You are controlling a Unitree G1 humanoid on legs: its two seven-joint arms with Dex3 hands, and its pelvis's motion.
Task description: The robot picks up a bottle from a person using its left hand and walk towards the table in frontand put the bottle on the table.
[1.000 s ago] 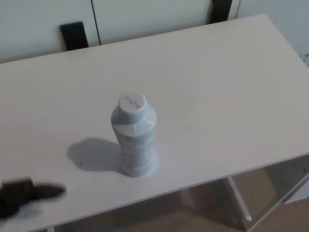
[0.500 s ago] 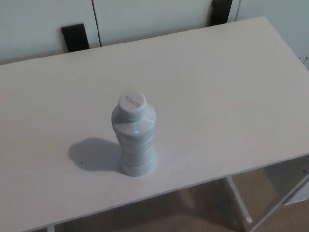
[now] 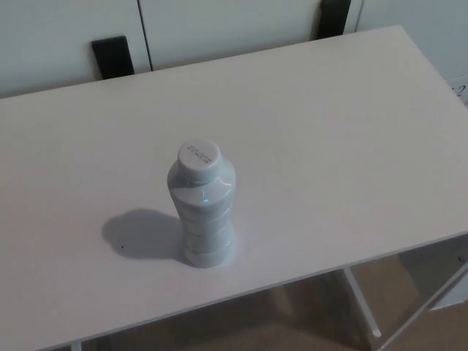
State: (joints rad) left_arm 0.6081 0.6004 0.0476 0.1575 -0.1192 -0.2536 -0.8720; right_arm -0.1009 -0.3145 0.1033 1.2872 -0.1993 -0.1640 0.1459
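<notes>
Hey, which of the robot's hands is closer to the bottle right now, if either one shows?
Cannot tell: neither the left hand nor the right hand is in view. The bottle stands upright and alone on the table, near its front edge.

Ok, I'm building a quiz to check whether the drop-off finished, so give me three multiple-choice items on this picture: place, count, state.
1. Where is the bottle? A. on the table, B. on the floor, C. in the robot's left hand.
2. How many bottles show? A. three, B. one, C. two.
3. How is the bottle? A. lying on its side, B. upright without a cap, C. upright with its cap on.
Key: 1 A, its base rests on the white table, no hand in view; 2 B, only one stands there; 3 C, the white cap tops the vertical body.
</notes>
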